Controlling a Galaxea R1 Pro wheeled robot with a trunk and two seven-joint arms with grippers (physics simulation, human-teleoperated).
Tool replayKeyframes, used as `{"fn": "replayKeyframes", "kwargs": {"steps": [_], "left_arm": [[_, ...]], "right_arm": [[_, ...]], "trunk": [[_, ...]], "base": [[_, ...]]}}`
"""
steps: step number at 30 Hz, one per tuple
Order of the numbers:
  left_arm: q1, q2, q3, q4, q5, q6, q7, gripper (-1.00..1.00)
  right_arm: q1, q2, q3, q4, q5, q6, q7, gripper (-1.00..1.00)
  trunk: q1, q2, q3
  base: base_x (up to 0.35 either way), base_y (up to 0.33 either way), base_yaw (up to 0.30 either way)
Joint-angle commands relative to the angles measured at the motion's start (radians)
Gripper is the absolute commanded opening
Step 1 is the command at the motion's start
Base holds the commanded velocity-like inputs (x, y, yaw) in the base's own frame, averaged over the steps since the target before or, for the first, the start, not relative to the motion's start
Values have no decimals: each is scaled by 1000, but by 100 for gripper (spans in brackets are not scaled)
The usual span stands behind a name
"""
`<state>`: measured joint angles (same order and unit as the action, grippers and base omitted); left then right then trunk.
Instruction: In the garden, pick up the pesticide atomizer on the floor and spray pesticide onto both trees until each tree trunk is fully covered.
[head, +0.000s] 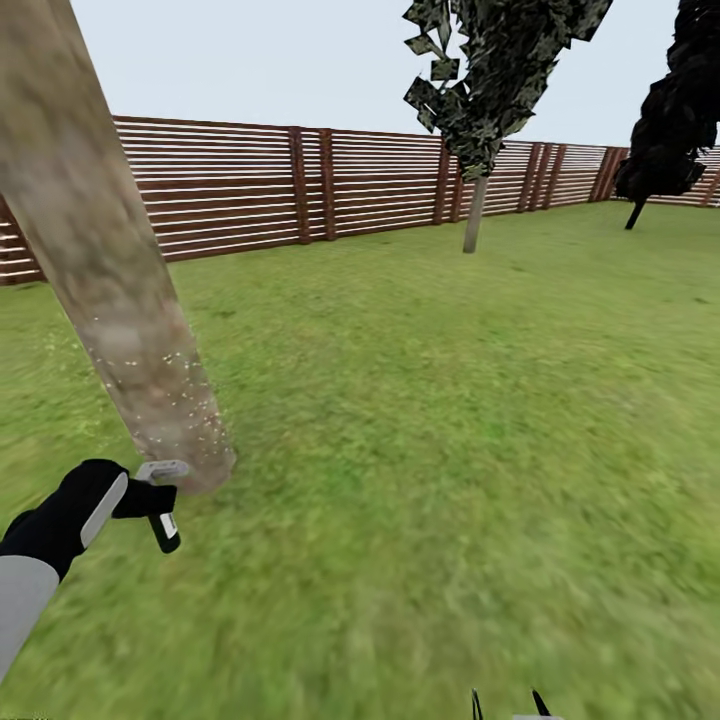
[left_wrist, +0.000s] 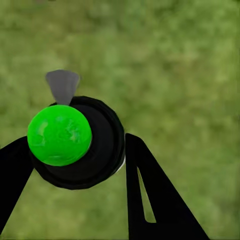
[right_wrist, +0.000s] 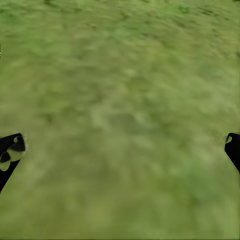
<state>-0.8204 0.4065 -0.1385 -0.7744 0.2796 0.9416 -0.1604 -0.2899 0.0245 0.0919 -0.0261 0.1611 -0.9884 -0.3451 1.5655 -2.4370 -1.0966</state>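
Covering everything, green lawn meets slatted fence.

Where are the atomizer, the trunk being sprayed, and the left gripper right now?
pesticide atomizer (head: 163, 520): head view, on the dark bottle body.
tree trunk (head: 110, 290): head view, mid-trunk bark above the specks.
left gripper (head: 140, 498): head view, at the fingers clamping the bottle neck.

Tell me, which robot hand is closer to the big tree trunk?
Left. The left gripper holds the pesticide atomizer right beside the trunk; the right gripper hangs far off over grass.
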Motion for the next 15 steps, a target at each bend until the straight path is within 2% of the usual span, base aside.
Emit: {"fn": "replayKeyframes", "kwargs": {"steps": [1, 5, 7, 12, 15], "left_arm": [[0, 0, 0, 0, -1, 0, 0, -100], [-7, 0, 0, -22, -2, 56, 3, -100], [-33, -5, 0, -34, -1, 61, 5, -100], [-91, -35, -2, -38, -2, 63, 5, -100], [-94, -4, 1, -37, -2, 66, 3, -100]], "right_arm": [[0, 0, 0, 0, 0, 0, 0, 100], [0, 0, -1, 0, 0, 1, 0, 100], [0, 0, -1, 0, 0, 0, 0, 100], [0, 0, -1, 0, 0, 1, 0, 100], [0, 0, -1, 0, 0, 1, 0, 100]], "trunk": [[0, 0, 0], [0, 0, 0], [0, 0, 0], [0, 0, 0], [0, 0, 0]], "base": [[232, -202, 273], [161, -113, 275], [7, -4, 49], [1, 0, 4], [0, 0, 0]]}}
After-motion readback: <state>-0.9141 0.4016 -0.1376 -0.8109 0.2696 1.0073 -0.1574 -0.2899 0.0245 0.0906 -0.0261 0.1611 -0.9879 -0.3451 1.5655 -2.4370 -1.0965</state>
